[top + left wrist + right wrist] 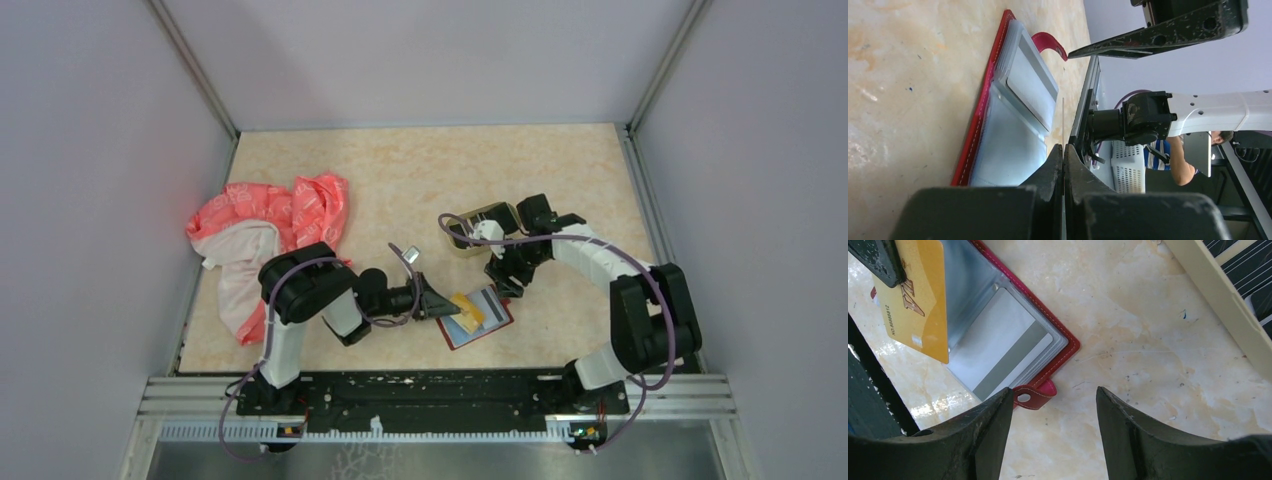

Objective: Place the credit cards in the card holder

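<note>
Beige marbled tabletop carries an open red card holder lying flat near the front centre, a crumpled pink-and-white cloth at left, and a tan tray right of centre, apart from the holder.

Your overhead view is lit softly and evenly from above, with only faint shadows under the arms on the worktop. In your left wrist view the left pincer is a dark blur up close, and the card holder sleeves glare white. Your right wrist view is sharp: the gold card print is readable and the worktop shines glossy.
</note>
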### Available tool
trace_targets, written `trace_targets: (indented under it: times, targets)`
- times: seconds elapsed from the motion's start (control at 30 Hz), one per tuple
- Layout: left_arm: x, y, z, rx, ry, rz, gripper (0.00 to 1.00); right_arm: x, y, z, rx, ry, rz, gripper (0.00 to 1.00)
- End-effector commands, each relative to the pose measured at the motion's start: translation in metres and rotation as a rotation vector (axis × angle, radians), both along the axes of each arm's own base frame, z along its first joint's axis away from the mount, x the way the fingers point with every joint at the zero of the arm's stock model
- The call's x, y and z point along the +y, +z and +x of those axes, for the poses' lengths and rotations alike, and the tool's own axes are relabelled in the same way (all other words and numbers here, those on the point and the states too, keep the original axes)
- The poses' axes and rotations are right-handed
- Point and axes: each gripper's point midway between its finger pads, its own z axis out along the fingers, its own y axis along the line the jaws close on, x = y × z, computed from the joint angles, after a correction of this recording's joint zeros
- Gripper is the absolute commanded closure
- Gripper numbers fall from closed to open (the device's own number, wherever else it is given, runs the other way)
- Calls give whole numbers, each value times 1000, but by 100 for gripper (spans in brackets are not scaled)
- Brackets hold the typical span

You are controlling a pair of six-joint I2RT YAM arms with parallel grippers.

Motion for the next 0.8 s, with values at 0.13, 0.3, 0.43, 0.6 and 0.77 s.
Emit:
trace_targets:
  times: [0.13,0.3,0.43,0.6,0.77]
  targets:
    - [1,-3,5,-32,29,30,100,-2,-7,4,22,-19,-17,39]
    - [6,-10,2,-21,26,83,100,1,-9,1,32,-3,-22,39]
    - [5,-9,1,-16,16,84,100,2,-9,0,31,5,-24,39]
    - [6,-9,-1,-10,12,95,100,2,-9,0,33,7,-24,39]
    - [8,-13,-2,-1,12,113,100,3,-9,-1,36,13,-20,39]
